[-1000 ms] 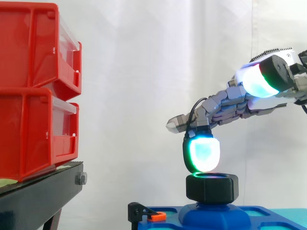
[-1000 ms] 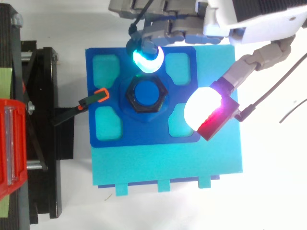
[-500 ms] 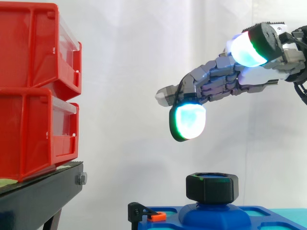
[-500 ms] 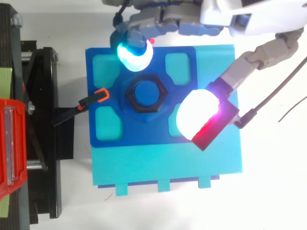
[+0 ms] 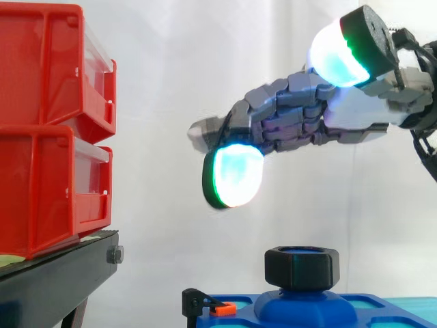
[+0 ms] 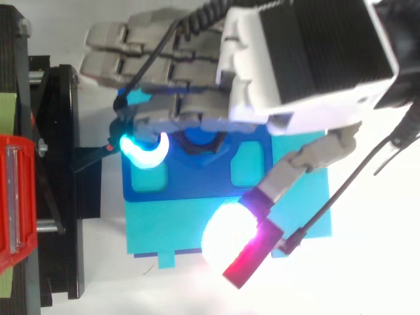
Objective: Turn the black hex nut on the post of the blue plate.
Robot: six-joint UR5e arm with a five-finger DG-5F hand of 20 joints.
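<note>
Far left: two red bins [image 5: 48,130] are stacked on the black stand [image 5: 58,273], in front of the white curtain [image 5: 164,68]. In the top view the stand [image 6: 62,164] runs down the left edge, just beside the blue plate [image 6: 190,187].

Left corner of the plate: a small orange clip [image 5: 225,309] on a black bracket.

Centre: the black hex nut [image 5: 302,268] sits upright on the post [image 5: 304,305], which rises from the middle of the blue plate [image 5: 372,311]. Nothing touches the nut. The plate lies on a teal base [image 6: 295,216], which extends past it on the near and right sides in the top view.

Above the nut: the hand [image 5: 300,123] reaches in from the right and hovers well clear of the nut. Its fingers are stretched out side by side and hold nothing. One fingertip [image 5: 235,174] hangs down, glowing cyan with a green rim, up and to the left of the nut. In the top view the hand [image 6: 295,59] covers most of the nut, and the cyan fingertip [image 6: 144,147] is over the plate's left edge.

Right: the thumb [image 5: 341,55] stands apart from the fingers, its pad cyan-green in the side view and white and magenta in the top view [image 6: 230,239].
</note>
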